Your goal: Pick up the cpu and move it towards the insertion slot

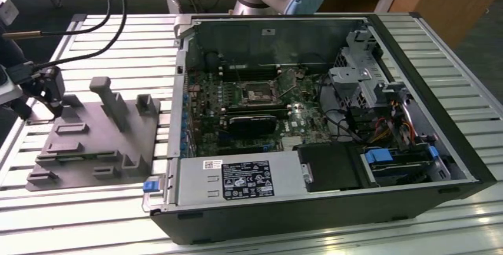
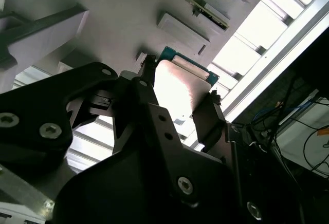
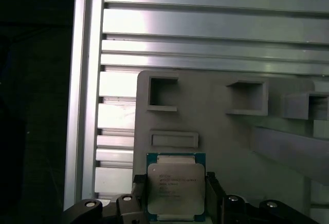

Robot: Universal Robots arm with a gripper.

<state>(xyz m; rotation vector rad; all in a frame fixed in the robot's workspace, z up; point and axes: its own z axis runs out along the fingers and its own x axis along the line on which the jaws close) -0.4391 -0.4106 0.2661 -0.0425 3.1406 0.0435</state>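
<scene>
Over the grey fixture (image 1: 86, 143) at the exterior view's left, your gripper (image 3: 176, 196) is clenched on the cpu (image 3: 176, 180). One finger presses each of two opposite edges, likely so the chip sits level with its underside untouched. Your insertion slot (image 1: 258, 95) lies well apart, inside the open computer case (image 1: 330, 208).

cpu (image 3: 176, 188) silvery metal top; fixture plate (image 3: 221, 142) matt grey plastic
</scene>
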